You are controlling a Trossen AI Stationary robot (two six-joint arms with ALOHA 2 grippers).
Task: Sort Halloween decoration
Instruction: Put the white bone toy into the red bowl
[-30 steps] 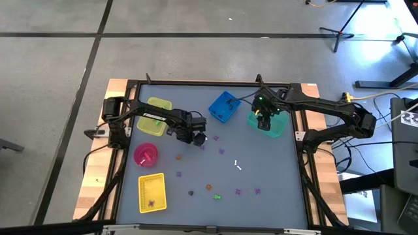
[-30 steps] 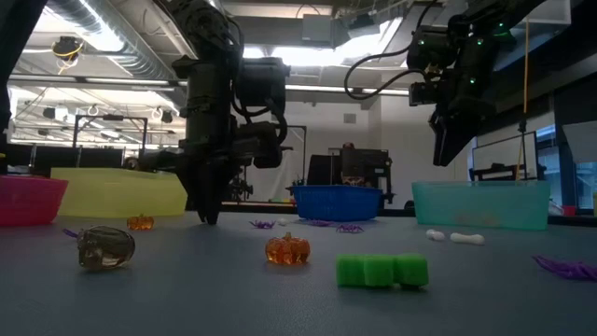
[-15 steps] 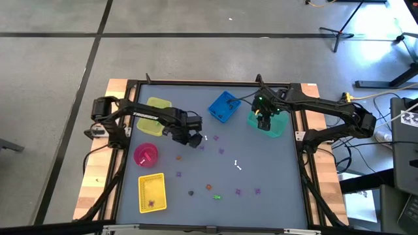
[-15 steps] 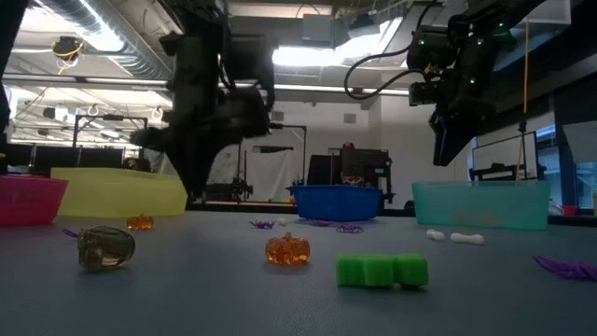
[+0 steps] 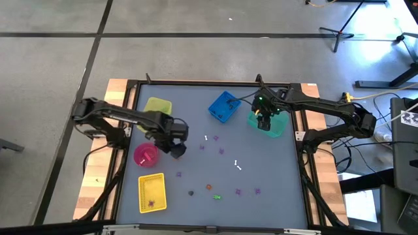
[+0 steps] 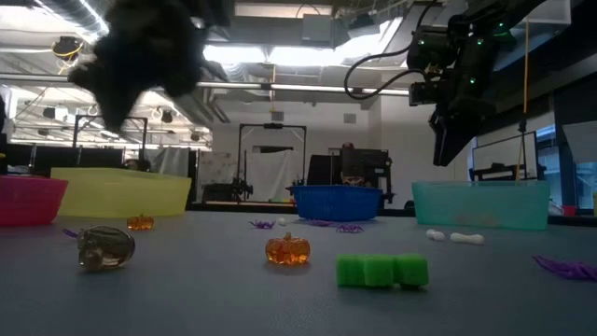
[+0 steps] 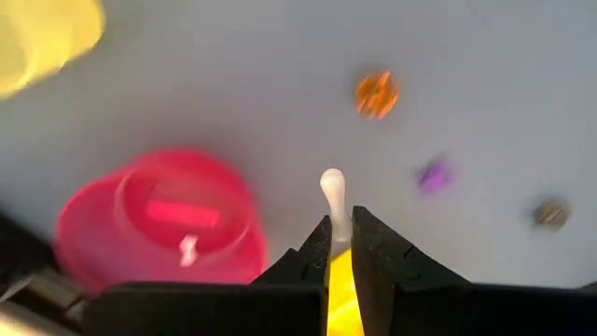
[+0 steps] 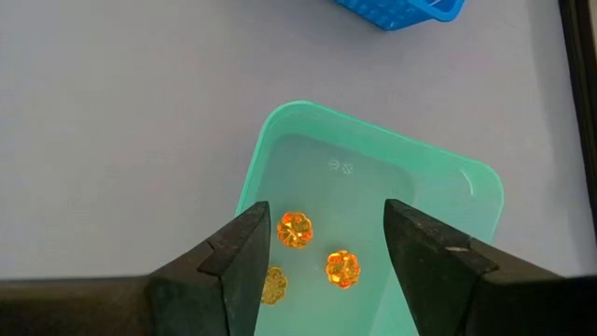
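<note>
The Halloween decoration lay scattered over the grey bench (image 5: 261, 170): a white bone piece (image 5: 238, 166) near the middle, purple bits (image 5: 239, 191) toward the near edge, a green piece (image 5: 217, 196) and an orange pumpkin (image 5: 209, 187) beside it. From bench height the orange pumpkin (image 6: 286, 249) sat near a green block (image 6: 382, 271), with a dark trinket (image 6: 104, 247) off to one side.

The left tool (image 5: 176, 149) hovered just beside the pink bowl (image 5: 145, 155), its fingers (image 7: 373, 245) pressed together on a small white bone (image 7: 332, 191) that stuck out past the tips. In the left wrist view the pink bowl (image 7: 159, 224) held one white piece (image 7: 187, 248). The yellow bowl (image 5: 155, 111) stood behind it, and a yellow tray (image 5: 151, 193) nearer the front edge held one small purple piece.

The right tool (image 5: 264, 121) hung over the teal bin (image 5: 277, 127), its fingers (image 8: 238, 257) spread apart with nothing between them. Inside the teal bin (image 8: 410, 187) lay three orange pumpkins (image 8: 295, 229). The blue basket (image 5: 224, 107) stood just beside the teal bin.
</note>
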